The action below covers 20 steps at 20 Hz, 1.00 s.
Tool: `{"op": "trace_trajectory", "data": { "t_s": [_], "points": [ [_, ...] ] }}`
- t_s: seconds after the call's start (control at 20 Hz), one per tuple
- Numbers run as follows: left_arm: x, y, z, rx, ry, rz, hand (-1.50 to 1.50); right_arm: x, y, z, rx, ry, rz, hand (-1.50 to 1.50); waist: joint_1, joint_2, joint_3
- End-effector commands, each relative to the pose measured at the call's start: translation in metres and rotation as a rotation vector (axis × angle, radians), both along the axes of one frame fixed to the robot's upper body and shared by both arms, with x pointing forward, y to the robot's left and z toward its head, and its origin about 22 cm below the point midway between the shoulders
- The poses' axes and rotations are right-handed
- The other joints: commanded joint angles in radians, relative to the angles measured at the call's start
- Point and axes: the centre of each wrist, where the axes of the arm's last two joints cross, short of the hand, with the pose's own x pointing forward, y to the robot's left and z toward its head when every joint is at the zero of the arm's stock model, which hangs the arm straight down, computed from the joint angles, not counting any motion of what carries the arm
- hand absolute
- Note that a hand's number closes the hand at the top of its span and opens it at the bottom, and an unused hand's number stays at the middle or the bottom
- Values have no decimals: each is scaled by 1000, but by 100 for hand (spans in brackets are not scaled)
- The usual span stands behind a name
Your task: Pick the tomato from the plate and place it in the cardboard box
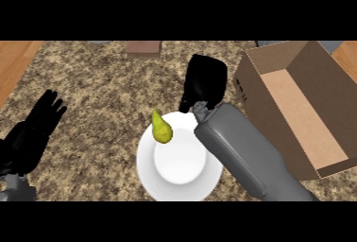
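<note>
At the counter's (97,90) left edge the left hand (38,125) rests with its fingers spread and pointing toward the far side, holding nothing and touching none of the other things. At the far edge, a little left of the middle, a small brown block (143,48) stands alone, well apart from the rest.

Near the middle of the near edge lies a white plate (178,177). On its far-left rim lies the only thing it carries, which is no tomato but a yellow-green pear-shaped fruit (162,128), its narrow end toward the counter's far edge.

Just right of the fruit, and beyond the plate's far rim, hangs the right hand (203,82). Its back is turned up and its fingers are curled down, out of sight beneath it. It grips nothing, and a gap shows between it and the fruit. Its grey forearm (244,151) comes in from the near-right corner and crosses over the plate's right side.

Along the counter's right edge sits the cardboard box (259,90), its top open and its long side running from near to far, its left wall near the right hand and forearm.
</note>
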Motion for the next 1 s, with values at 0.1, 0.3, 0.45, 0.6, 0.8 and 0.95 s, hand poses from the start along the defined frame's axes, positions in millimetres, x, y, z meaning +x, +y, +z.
{"op": "trace_trajectory", "data": {
  "t_s": [0.1, 0.3, 0.45, 0.6, 0.8, 0.95],
  "points": [
    [-5, -2, 2, -2, 3, -11, 0, -16, 23, 65, 18, -226, -173, 150, -6, -6, 0],
    [-13, 4, 3, 8, -5, -11, 0, 2, -6, 93, 6, -272, -271, 150, -10, -3, 0],
    [-2, -1, 8, -3, 8, 3, 0, 1, -17, 105, -38, -284, -340, 150, -21, -5, 0],
    [-14, 5, -5, 5, 19, 11, 0, 6, -33, 108, -28, -302, -372, 150, -13, -2, 0],
    [-1, 13, 2, -5, -6, 20, 0, 4, -66, 102, -71, -249, -370, 150, -26, -1, 0],
    [-5, -1, -1, -9, 8, 18, 0, 2, -96, 92, -62, -245, -356, 150, -21, -1, 1]
  ]
}}
